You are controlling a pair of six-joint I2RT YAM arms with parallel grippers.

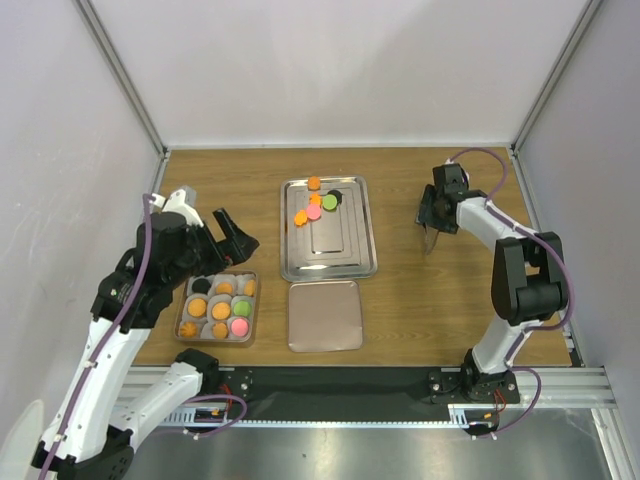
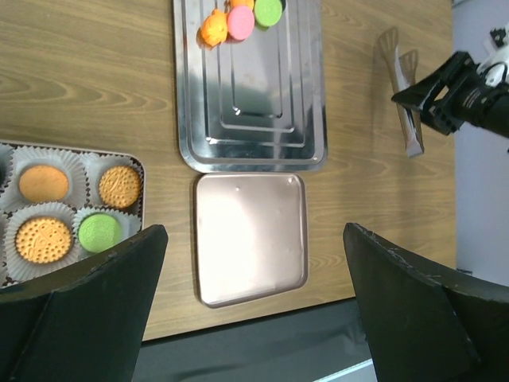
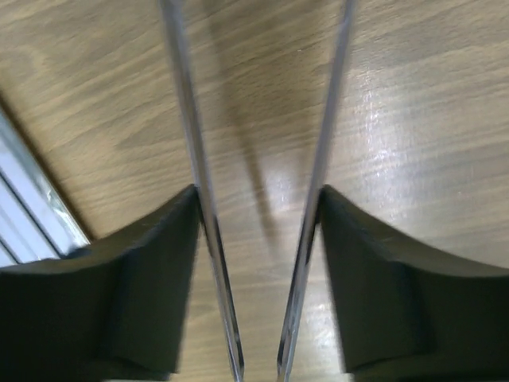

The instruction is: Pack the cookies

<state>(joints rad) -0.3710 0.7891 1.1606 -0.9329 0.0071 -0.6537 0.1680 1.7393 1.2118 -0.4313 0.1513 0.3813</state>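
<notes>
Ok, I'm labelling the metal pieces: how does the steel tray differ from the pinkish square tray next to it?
The steel tray is larger and oblong; the pinkish tray is smaller and nearly square. The steel tray is silver with stepped ridges; the pinkish tray is smooth. Cookies lie at the steel tray's far end; none on the pinkish tray. Both are shallow, round-cornered and lie flat.

Field notes for you: wooden table point(image 1: 420, 320), white walls around it. Ribbed steel tray point(image 1: 345, 255) sits mid-table. Just near of it, not touching, a pinkish square lid point(image 1: 325, 316) lies flat. Left of the lid is a small box point(image 2: 79, 150) lined with white paper cups point(image 2: 44, 208). Metal tongs point(image 2: 402, 87) are right of the tray, arms spread.
</notes>
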